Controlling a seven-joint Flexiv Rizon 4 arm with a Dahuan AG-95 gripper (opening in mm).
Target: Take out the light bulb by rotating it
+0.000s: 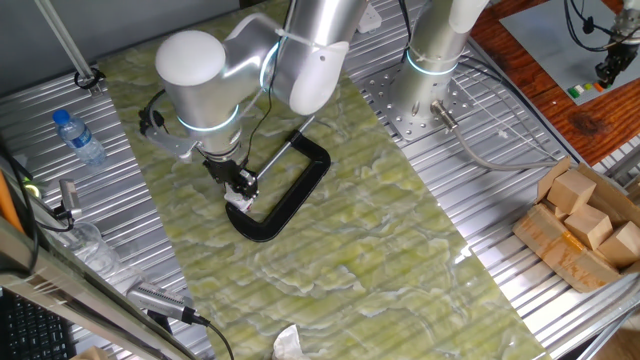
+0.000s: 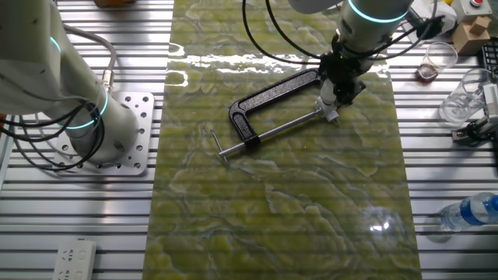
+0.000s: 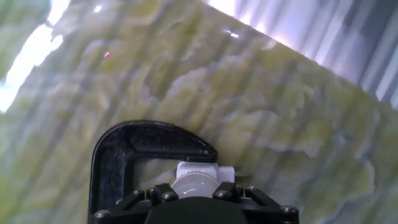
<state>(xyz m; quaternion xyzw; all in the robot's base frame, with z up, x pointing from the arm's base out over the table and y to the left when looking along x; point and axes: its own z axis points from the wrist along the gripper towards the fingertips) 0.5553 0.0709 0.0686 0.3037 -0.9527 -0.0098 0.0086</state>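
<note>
The light bulb [image 3: 196, 185], frosted white and round, sits in a small white base [image 3: 198, 170] held in the black C-clamp [image 3: 118, 155] on the green marbled mat. My gripper [image 3: 195, 194] comes down on it from above, with one finger pressed against each side of the bulb. In one fixed view the gripper [image 1: 238, 184] stands over the clamp's [image 1: 318, 170] lower end, and only a bit of the white bulb [image 1: 236, 200] shows beneath it. In the other fixed view the gripper [image 2: 337, 92] hides most of the bulb [image 2: 328, 110] at the clamp's [image 2: 272, 92] right end.
A clear water bottle [image 1: 78, 135] lies on the metal table left of the mat. A cardboard box of wooden blocks [image 1: 580, 225] is at the right. A crumpled white scrap [image 1: 288, 343] lies at the mat's front edge. A second arm's base [image 2: 85, 117] stands beside the mat.
</note>
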